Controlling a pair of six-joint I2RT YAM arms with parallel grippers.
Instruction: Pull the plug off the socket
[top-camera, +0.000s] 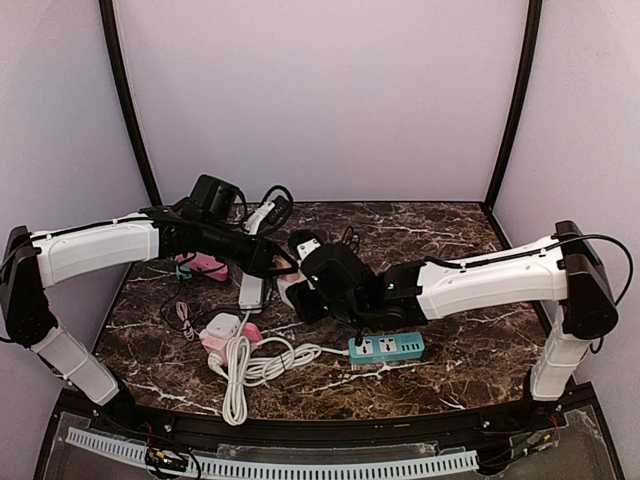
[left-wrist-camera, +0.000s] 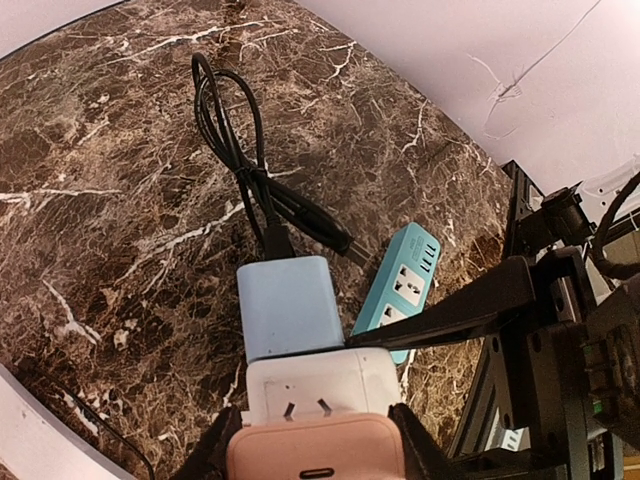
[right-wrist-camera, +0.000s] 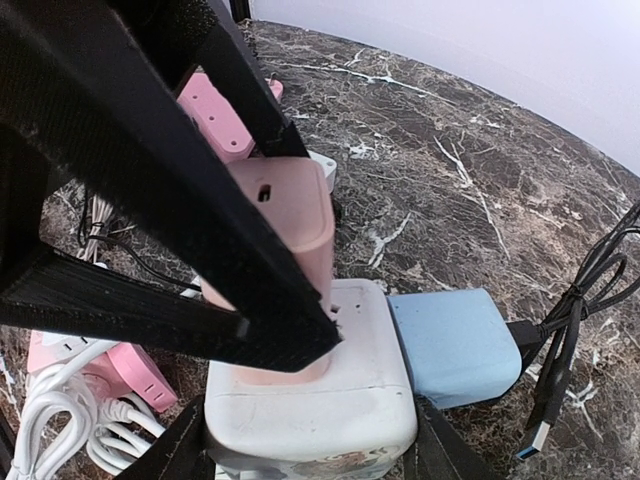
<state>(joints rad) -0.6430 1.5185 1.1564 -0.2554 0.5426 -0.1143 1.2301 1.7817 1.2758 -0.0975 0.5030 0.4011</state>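
While left fingers (right-wrist-camera: 130, 130) pinch plug (right-wrist-camera: 285, 215), socket (right-wrist-camera: 320, 400) clamped

Blue charger (left-wrist-camera: 290, 305) juts from white socket (left-wrist-camera: 320, 385), blocking that side

table (top-camera: 450, 240): brown marble | on it — teal power strip (top-camera: 386, 347), white cord (top-camera: 255, 365)

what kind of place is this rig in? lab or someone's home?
Probably a robot test cell, not a home: marble-pattern table boxed in by plain walls and black poles, two robot arms bolted at its near edge, power strips laid out as props.
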